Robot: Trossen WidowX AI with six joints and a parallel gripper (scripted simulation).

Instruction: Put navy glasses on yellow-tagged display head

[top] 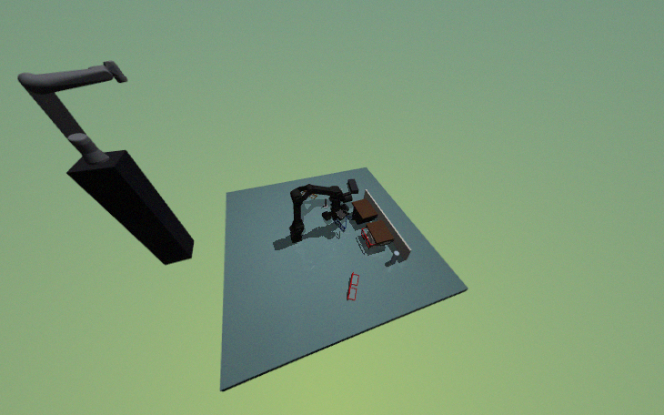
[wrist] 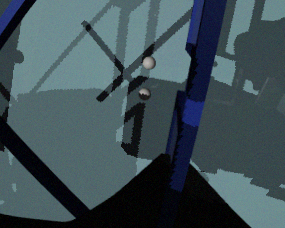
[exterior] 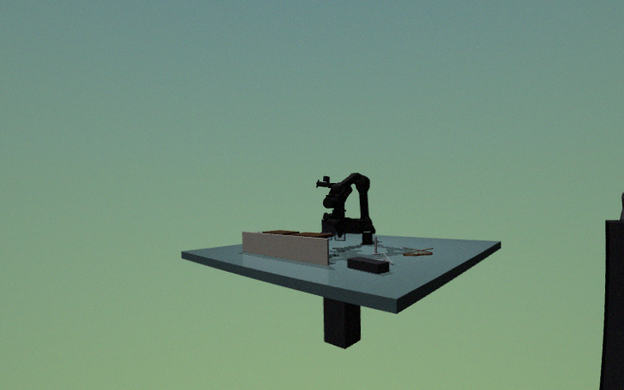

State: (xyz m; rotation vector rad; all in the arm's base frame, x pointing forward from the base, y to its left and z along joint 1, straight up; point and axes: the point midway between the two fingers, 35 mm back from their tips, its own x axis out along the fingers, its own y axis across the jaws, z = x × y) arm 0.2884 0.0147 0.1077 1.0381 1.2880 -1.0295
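My gripper (wrist: 170, 165) is shut on the navy glasses (top: 342, 225) (exterior: 340, 238) (wrist: 192, 112) and holds them above the table. In the wrist view the blue frame front runs steeply up from the fingertips, and a dark temple slants at the lower left. Two small pale balls show beside the frame. Two brown-topped blocks, which look like the display heads, stand in front of the pale wall: one farther back (top: 364, 209), one nearer (top: 378, 231) with red glasses (top: 363, 235) at its front. The glasses hang just short of the farther block. The faces and the yellow tag cannot be made out.
The pale wall (top: 388, 222) (exterior: 285, 248) runs behind both blocks. A pale knob (top: 396, 253) stands near its end. Other red glasses (top: 352, 286) are on the table. A dark box (top: 352, 185) (exterior: 367, 264), a white stand (exterior: 376, 245) and brownish glasses (exterior: 419, 253) lie toward the other side.
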